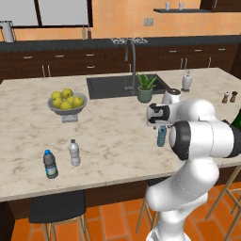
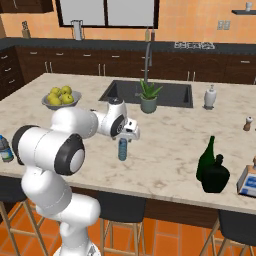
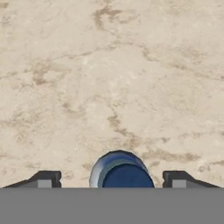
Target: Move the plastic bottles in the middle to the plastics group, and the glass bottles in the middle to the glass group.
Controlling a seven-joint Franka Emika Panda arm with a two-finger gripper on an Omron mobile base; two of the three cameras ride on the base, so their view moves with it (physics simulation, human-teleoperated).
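Marble island counter (image 1: 108,136) spans the scene, dark sink (image 1: 123,85) with faucet (image 1: 131,63) set in its far side. White arm (image 1: 197,136) bends over the near edge, hand pointing down at the counter middle. Fruit bowl (image 1: 67,104) of yellow-green fruit sits on the left part of the counter. Potted plant (image 1: 145,88) stands just in front of the sink. Two dark green glass bottles (image 2: 212,167) stand together at the right near edge, one tall with a narrow neck, one squat in front of it; the two look touching or overlapping. A boxy item (image 2: 248,181) sits just right of them, cut by the frame edge. White soap dispenser (image 2: 210,97) stands right of the sink. Salt and pepper shakers (image 1: 229,97) stand at the far right. Plastics group is near the left near edge: stout blue-capped bottle (image 1: 50,164) with blue, white and green label, and clear grey-capped bottle (image 1: 74,152) just beside it, apart.

Slim blue bottle (image 2: 122,148) stands upright on the counter middle, well apart from both groups, directly under the hand. Gripper (image 3: 118,179) hangs over it, fingers spread wide with one tip on each side of the blue cap, gaps visible on both sides, not touching the bottle. Hand view looks straight down on the cap against bare marble.
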